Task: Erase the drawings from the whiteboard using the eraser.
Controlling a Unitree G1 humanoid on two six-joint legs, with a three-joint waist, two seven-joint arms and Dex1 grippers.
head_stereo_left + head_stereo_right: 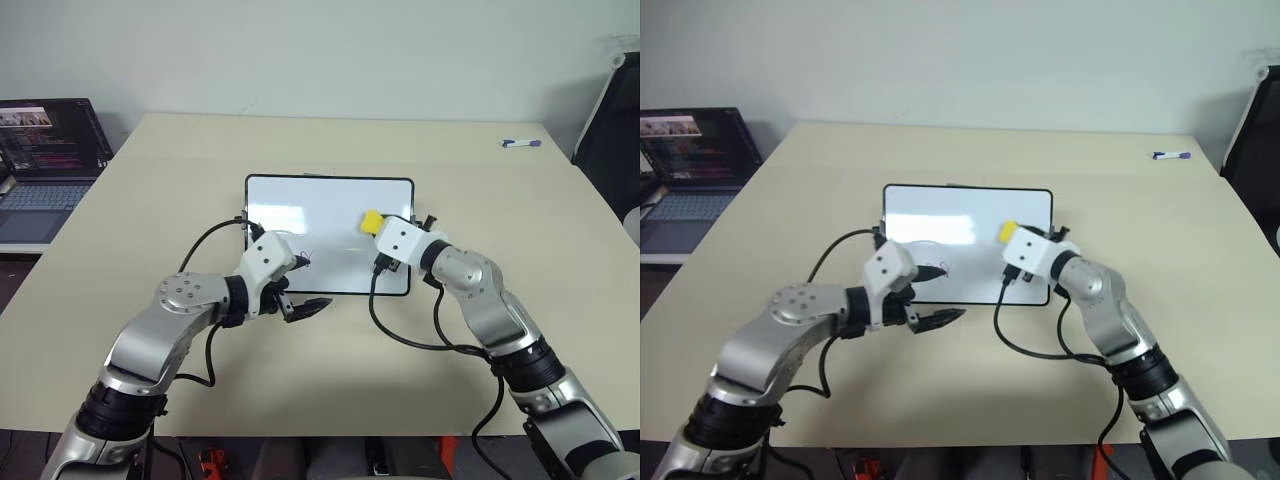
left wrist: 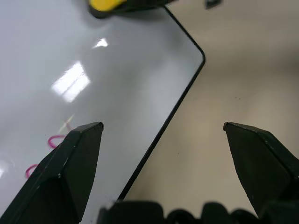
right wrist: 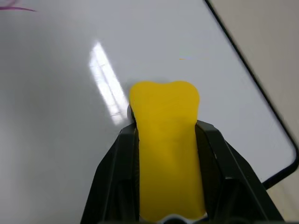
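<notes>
The whiteboard stands tilted in the middle of the table. The red-purple drawings sit near its front left part, and they also appear as loops beside my left fingers. My right gripper is shut on the yellow eraser, which it holds over the board's right half, apart from the drawings. My left gripper stands open with nothing in it, straddling the board's front edge just to the right of the drawings.
An open laptop sits on a lower surface at the far left. A purple-capped marker lies near the table's far right corner. A dark chair stands past the right edge. Cables trail from both wrists over the table.
</notes>
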